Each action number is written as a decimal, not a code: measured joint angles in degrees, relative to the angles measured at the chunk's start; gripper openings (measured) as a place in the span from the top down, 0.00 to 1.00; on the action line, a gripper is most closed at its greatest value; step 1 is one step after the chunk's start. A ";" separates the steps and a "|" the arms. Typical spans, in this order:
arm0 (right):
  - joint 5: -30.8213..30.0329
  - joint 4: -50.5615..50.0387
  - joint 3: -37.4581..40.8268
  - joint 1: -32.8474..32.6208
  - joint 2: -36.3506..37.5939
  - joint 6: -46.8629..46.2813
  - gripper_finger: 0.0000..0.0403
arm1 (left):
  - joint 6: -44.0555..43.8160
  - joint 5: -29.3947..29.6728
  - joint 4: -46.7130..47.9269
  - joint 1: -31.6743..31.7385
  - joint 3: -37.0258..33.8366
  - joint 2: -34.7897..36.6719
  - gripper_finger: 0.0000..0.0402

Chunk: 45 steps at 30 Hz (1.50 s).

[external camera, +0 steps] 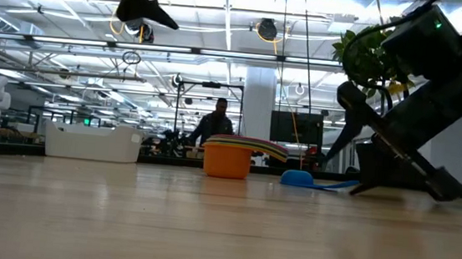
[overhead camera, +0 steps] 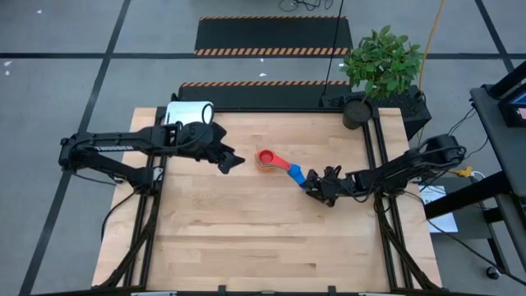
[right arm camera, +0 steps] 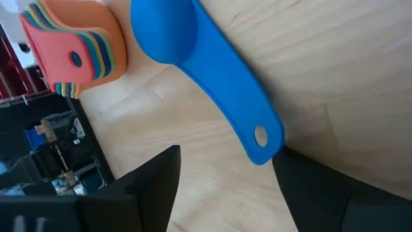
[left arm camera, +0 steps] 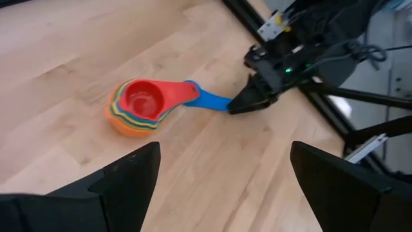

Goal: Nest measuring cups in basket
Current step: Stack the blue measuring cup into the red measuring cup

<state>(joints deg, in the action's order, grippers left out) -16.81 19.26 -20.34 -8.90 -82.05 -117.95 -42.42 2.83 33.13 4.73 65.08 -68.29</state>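
The right gripper (overhead camera: pixel 315 186) sits low on the wooden worktop (overhead camera: pixel 246 238), its fingers (right arm camera: pixel 335 187) parted to a middling gap. The handle end of a blue measuring cup (right arm camera: pixel 212 71) lies in that gap; in the right wrist view the hole in the handle's tip sits just ahead of the fingers, and I cannot tell whether either finger touches it. The blue cup is upside down on the worktop, bowl pointing away from the fingers.

Just past that bowl, further from the right fingers, stands the nested stack of measuring cups (overhead camera: pixel 267 159). An orange cup is the outermost at the bottom, a red cup sits uppermost, and yellow, green and blue rims show between them. The stacked handles fan out towards the blue cup, and the red handle overlaps its bowl end in the left wrist view.

On the far side of the stack from the right fingers, the left gripper (overhead camera: pixel 231 161) hangs well above the worktop, fingers (left arm camera: pixel 129 177) spread wide and empty, the stack ahead of and below them.

Behind the left gripper, at the far left corner of the worktop, rests the white basket (external camera: pixel 91 142), well apart from the cups. No cup can be seen inside it.

A potted plant (overhead camera: pixel 380 66) stands at the far right corner. Beyond the worktop, in the low view, a person (external camera: pixel 213 128) stands in the room.
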 joint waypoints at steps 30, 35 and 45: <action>-16.39 -10.48 0.31 1.43 4.39 -1.56 0.99 | -1.17 0.35 -4.90 -6.14 0.00 0.00 0.13; -21.52 -17.54 0.35 1.45 10.90 -3.01 1.00 | 0.01 0.33 -4.88 -7.00 0.00 0.00 0.13; -32.33 -5.72 0.22 3.80 24.16 34.64 1.00 | -5.55 -0.23 -4.71 -7.42 0.00 0.00 0.13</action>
<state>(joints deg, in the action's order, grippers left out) -49.14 13.54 -20.12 -5.09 -57.89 -83.31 -47.98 2.60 28.42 -2.70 65.08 -68.29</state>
